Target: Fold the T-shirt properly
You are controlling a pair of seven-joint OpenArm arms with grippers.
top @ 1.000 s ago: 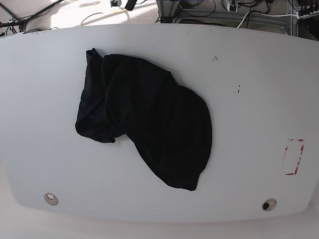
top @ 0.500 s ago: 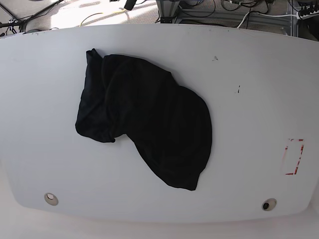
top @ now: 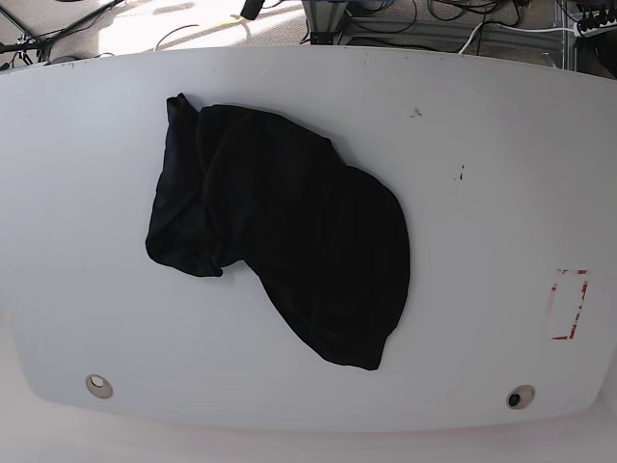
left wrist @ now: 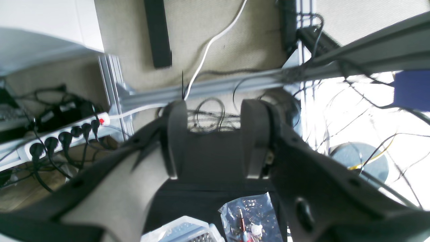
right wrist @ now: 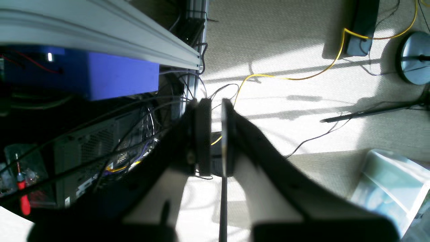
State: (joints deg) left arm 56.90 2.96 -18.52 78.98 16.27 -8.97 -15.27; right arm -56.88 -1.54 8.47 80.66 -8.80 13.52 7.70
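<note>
The black T-shirt [top: 280, 227] lies crumpled in a bunched heap on the white table [top: 482, 193], left of centre in the base view. Neither arm shows in the base view. In the left wrist view my left gripper [left wrist: 215, 137] is open with nothing between its fingers, pointing at the floor and cables off the table. My right gripper [right wrist: 215, 141] in the right wrist view is shut, its pads almost together and empty, also aimed at the floor beside the table frame.
A red-marked rectangle [top: 569, 304] sits near the table's right edge. Two round holes [top: 98, 386] [top: 521, 396] lie along the front edge. Off the table are a power strip [left wrist: 60, 137], cables, and a blue box [right wrist: 117, 77].
</note>
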